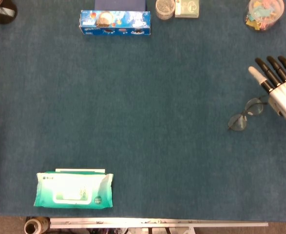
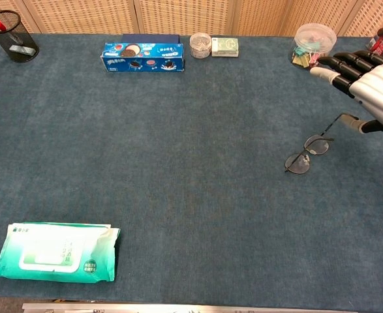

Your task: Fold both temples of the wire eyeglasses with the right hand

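Note:
The wire eyeglasses lie on the blue table mat at the right, lenses in a diagonal row. One temple rises up and to the right toward my right hand. That hand hovers just right of the glasses with its dark fingers stretched out straight and apart. Its thumb sits at the temple's far end and seems to touch it. The second temple is not discernible. My left hand appears in neither view.
A blue cookie box, a small jar and a small carton line the far edge. A clear tub of coloured clips stands behind the right hand. A wet-wipes pack lies front left; a mesh pen holder stands far left.

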